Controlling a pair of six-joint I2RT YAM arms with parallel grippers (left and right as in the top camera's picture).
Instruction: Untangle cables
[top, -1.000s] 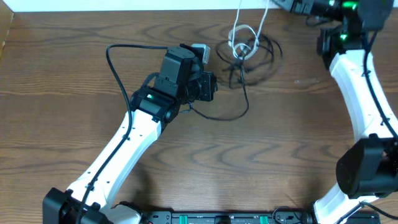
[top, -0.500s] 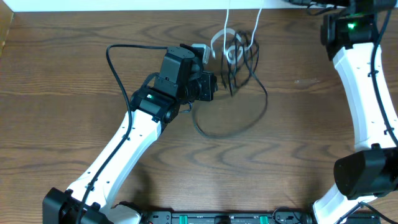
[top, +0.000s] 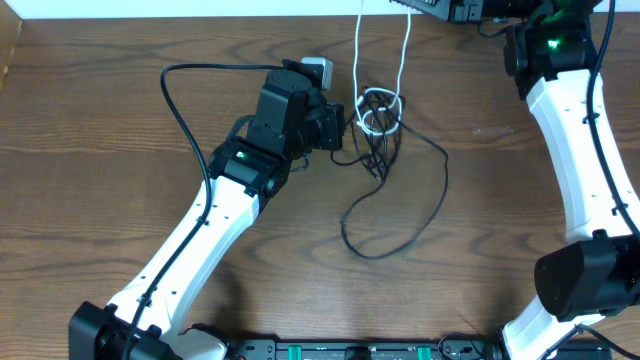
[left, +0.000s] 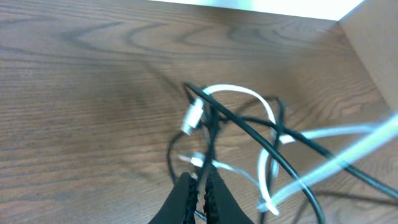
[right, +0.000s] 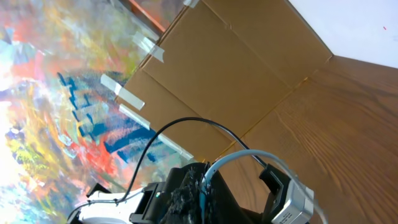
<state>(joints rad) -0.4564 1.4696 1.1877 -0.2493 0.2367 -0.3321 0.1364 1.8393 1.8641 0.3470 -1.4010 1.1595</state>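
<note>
The cables (top: 372, 120) bunch in a knot at the upper centre of the worktop (top: 90, 120), just right of the left hand (left: 198, 190), which is pinched tight on a black strand. White strands run to the top edge, where the right hand (right: 203, 186) is clamped on them.

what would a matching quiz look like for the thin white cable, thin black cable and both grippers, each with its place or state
Column one:
1. thin white cable
2. thin black cable
3. left gripper
4. right gripper

Column two:
A. shut, at the tangle
B. shut on the white strands, up at the far edge
C. two straight strands running to the far edge
D. slack loop hanging above the brown wooden table

Pairs: 1-C, 2-D, 3-A, 4-B
</note>
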